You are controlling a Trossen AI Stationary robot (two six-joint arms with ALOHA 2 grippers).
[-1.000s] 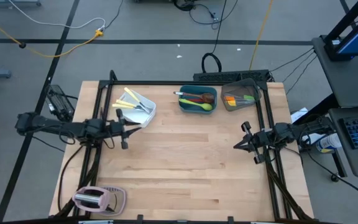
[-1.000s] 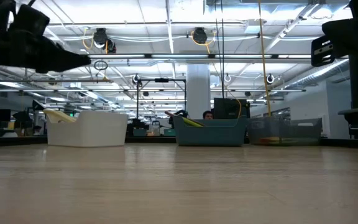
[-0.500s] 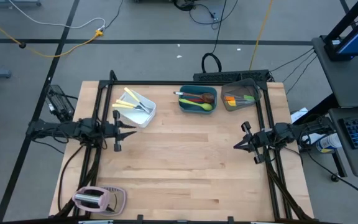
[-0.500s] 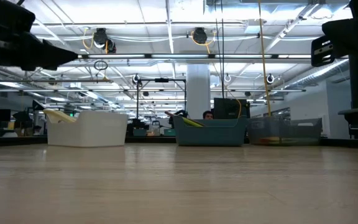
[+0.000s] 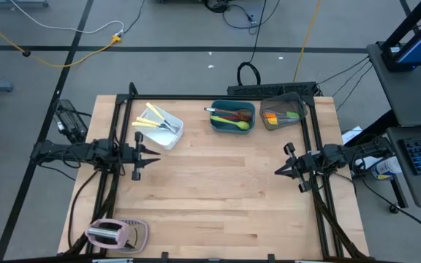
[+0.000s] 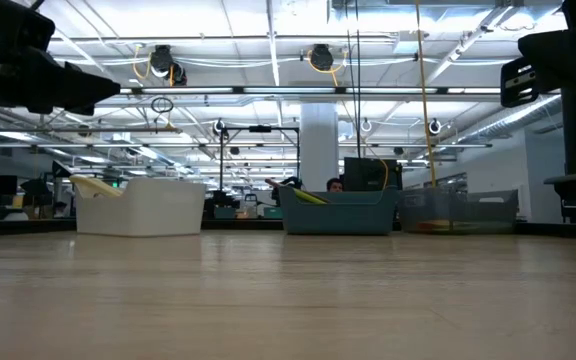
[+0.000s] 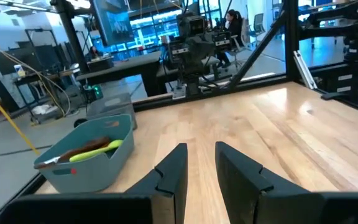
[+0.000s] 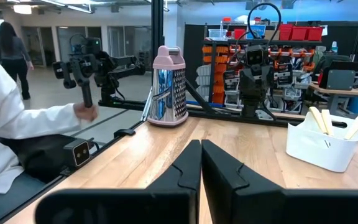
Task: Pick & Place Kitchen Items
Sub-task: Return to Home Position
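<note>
I am drawing my left claw [image 5: 150, 152] back from the white tub [image 5: 172, 136], a touch further than half a second ago, its fingers slightly spread and empty. My right claw [image 5: 278, 172] is waiting unmoved, pressed together. Knives [image 5: 152, 118] are lying in that tub beside my left claw, with spoons [image 5: 232, 117] in the teal tub [image 5: 232, 131] ahead.

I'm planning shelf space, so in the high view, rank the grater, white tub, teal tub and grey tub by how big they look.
1. Grater: looks slightly the largest.
2. White tub, teal tub and grey tub: these look too alike to rank.
</note>
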